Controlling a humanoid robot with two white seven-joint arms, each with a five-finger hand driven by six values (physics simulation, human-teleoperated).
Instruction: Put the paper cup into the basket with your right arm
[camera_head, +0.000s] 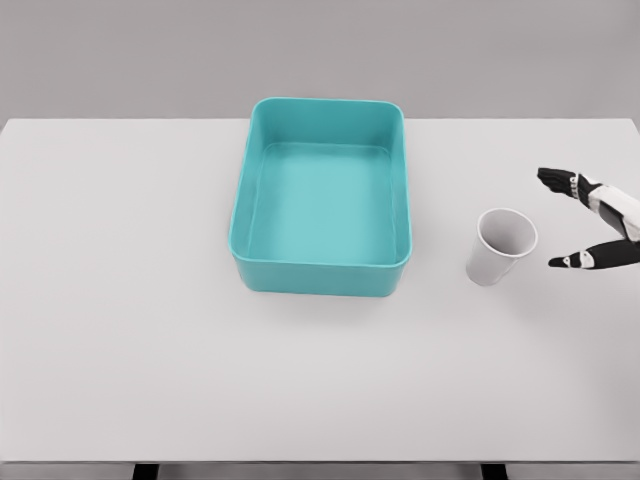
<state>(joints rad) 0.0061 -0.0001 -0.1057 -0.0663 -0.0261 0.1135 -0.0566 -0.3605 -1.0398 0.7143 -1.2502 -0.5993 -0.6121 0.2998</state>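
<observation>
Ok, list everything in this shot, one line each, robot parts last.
basket: one, teal, rectangular and open-topped, holding nothing, at the table's middle toward the far edge.
paper cup: one, white, upright with its mouth open, on the table to the right of the basket and apart from it.
table: one, white, filling most of the view; dark legs show at the bottom edge.
right hand: one, white and black, at the right edge beside the cup, fingers spread, not touching it.
left hand: not in view.
</observation>
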